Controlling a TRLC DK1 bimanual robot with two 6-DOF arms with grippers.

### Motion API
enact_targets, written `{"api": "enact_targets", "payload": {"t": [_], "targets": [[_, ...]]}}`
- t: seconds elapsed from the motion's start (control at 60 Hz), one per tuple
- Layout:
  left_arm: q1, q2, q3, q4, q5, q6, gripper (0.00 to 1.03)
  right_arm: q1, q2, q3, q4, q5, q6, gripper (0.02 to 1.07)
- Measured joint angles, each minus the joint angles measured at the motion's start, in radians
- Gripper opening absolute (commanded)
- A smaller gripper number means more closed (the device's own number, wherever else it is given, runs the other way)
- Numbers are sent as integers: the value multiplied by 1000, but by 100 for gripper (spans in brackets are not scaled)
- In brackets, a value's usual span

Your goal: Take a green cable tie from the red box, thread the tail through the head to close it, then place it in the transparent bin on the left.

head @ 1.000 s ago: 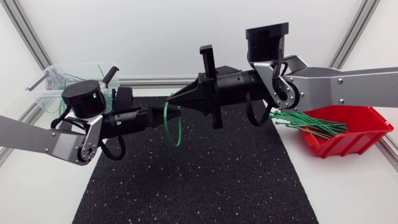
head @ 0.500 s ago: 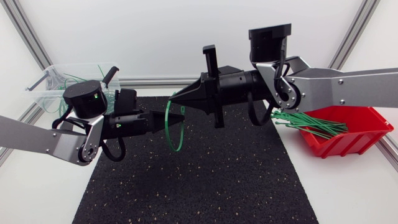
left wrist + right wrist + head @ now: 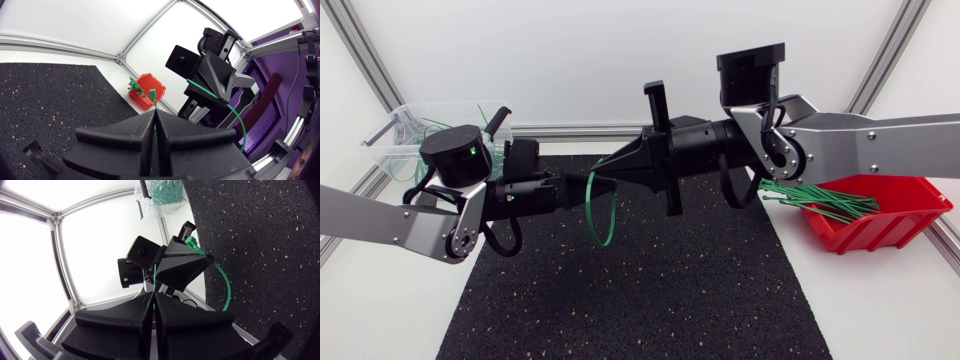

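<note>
Where both arms meet over table middle, green cable tie (image 3: 589,205) hangs as downward loop, clear of black mat (image 3: 650,300). Fingers of left gripper (image 3: 576,190) pressed together, pinching one end of tie. Fingers of right gripper (image 3: 604,178) likewise pinching other end, tips just beside left's. At right, red box (image 3: 895,225) holds spare ties (image 3: 820,203). Far left, transparent bin (image 3: 395,140), green ties inside.
</note>
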Motion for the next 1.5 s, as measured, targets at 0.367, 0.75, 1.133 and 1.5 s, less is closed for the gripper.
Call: {"api": "enact_targets", "payload": {"t": [0.367, 0.75, 1.133, 1.5], "targets": [[51, -12, 0, 0, 8, 0, 3, -18, 0, 0, -56, -8, 26, 8], [31, -43, -4, 0, -34, 42, 3, -63, 0, 0, -50, -14, 26, 8], [-3, -35, -35, 0, -98, 220, 3, -86, -18, -24, 9, -14, 26, 8], [37, -3, -36, 0, 27, 154, 3, -87, -16, -25, -4, -15, 26, 8]]}}
